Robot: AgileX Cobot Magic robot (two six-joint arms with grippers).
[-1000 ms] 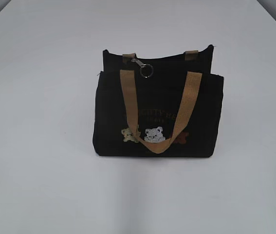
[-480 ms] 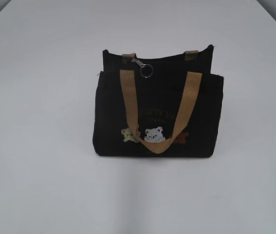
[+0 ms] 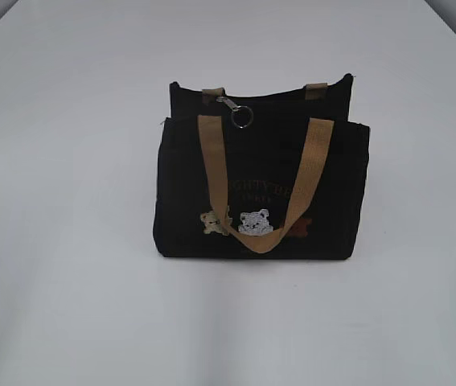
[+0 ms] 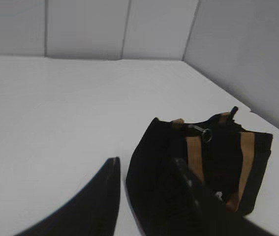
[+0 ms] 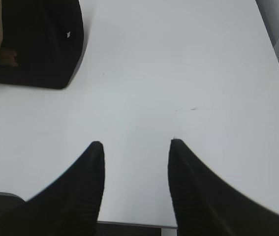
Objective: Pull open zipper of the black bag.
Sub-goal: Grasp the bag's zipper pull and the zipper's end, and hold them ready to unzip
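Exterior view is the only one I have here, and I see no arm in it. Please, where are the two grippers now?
Observer: The left gripper is open and empty, above the table, with the black bag just ahead of its fingers.
Operator: Can the left camera see the zipper pull?
Observer: Yes, the zipper with its ring hangs at the bag's top edge, beyond the fingertips, not touched.
Operator: And the right one?
Observer: The right gripper is open too, holding nothing, over bare table; only a corner of the bag shows at the upper left of its view.
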